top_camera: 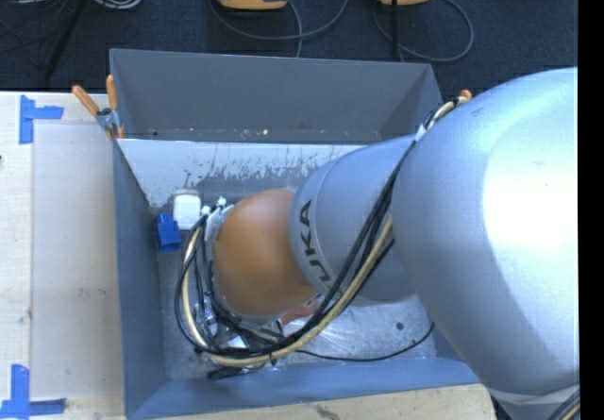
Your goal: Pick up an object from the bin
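Blue block, one and small, and one white piece touching it lie just up and left of the gripper, near the left wall of the bin. The gripper sits under the orange wrist cover among looped cables. Whether it is apart, together or holding anything cannot be told.
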Action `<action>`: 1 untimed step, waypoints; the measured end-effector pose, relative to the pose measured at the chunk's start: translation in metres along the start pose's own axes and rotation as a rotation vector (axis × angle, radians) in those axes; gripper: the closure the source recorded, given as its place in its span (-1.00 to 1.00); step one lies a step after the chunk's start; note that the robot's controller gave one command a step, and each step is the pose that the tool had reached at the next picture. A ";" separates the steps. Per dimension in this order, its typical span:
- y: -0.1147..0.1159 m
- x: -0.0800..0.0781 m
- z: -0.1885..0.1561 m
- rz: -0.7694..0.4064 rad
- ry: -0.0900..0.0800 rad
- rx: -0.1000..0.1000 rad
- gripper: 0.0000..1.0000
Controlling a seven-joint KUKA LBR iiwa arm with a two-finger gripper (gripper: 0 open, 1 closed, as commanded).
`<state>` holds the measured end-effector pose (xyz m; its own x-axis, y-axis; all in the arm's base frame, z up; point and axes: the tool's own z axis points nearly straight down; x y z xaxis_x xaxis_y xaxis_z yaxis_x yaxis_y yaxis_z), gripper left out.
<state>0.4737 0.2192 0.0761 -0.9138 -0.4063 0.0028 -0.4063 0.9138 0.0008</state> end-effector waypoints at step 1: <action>-0.001 -0.007 -0.001 0.004 -0.036 0.000 -1.00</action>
<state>0.4811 0.2209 0.0768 -0.9149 -0.4023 -0.0333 -0.4026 0.9154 0.0006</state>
